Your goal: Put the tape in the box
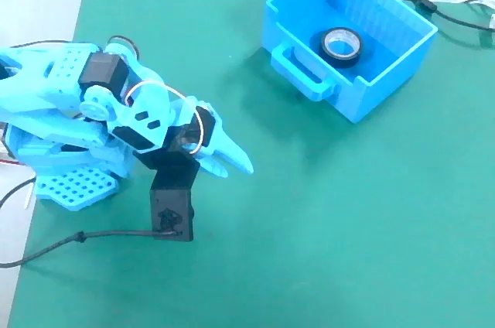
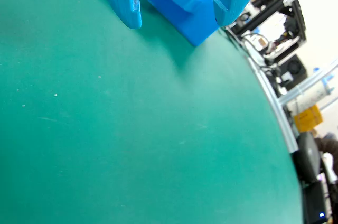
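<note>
A big green mat (image 1: 325,220) covers the counter (image 1: 39,3), which shows white along the edges. In the wrist view, some machines and wires sit past the far side of the mat, but they are too blurry to name.

The box (image 1: 387,61) stands near the top right of the fixed view, with its loop handle facing the arm. The tape (image 1: 341,42) lies flat on the bottom of the box, inside its walls. You can see the pale ring in the middle of it.

The light-blue arm (image 1: 93,111) is folded up at the left side, well apart from the box. Its tool (image 1: 236,159) points toward the open mat. In the wrist view, the tool (image 2: 177,18) has its two fingers (image 2: 129,10) spread apart with nothing between them, and the box (image 2: 179,2) shows behind the gap. So the tool is open and empty.

It looks like the job is done. The tape is in the box, and the arm seems to be resting near its base. Nothing else looks left to do.
</note>
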Robot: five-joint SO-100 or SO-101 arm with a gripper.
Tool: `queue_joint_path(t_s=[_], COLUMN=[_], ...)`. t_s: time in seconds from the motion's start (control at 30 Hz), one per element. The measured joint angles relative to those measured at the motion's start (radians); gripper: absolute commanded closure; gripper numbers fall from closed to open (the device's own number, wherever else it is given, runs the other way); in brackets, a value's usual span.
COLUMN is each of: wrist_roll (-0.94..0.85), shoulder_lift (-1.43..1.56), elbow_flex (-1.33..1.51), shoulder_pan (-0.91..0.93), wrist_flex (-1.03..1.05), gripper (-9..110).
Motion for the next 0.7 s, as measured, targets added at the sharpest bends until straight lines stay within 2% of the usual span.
queue_joint_path(t_s=[0.7], wrist_roll=[0.02], shoulder_lift=[0.054], elbow_flex=[0.052], shoulder_pan=[-0.002], wrist_flex=[-0.017], gripper=[87])
